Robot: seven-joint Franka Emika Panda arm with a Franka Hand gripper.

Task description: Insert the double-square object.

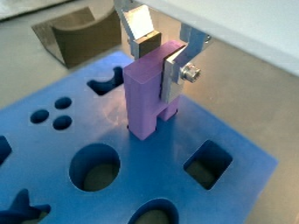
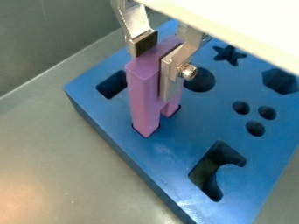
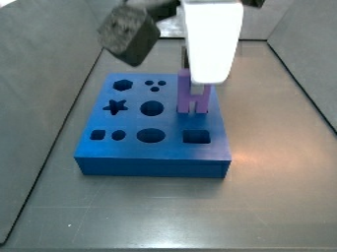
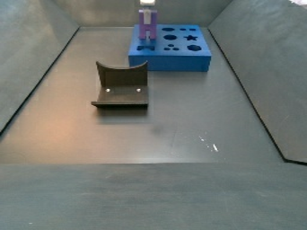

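Observation:
The double-square object (image 1: 146, 96) is a purple peg standing upright in the blue block (image 1: 47, 87), its two prongs down in the block's holes near one edge. It shows in both wrist views (image 2: 149, 92) and both side views (image 3: 198, 101) (image 4: 146, 27). My gripper (image 1: 162, 59) is straight above it, with its silver fingers on either side of the peg's top and apparently closed on it. It also shows in a wrist view (image 2: 158, 61) and a side view (image 3: 204, 84). The block (image 2: 105, 109) has several other shaped holes, all empty.
A dark grey curved block (image 4: 120, 85) lies on the metal floor in front of the blue block (image 4: 180, 61); it also shows in a wrist view (image 1: 76, 35). Sloping metal walls (image 4: 36, 81) ring the floor.

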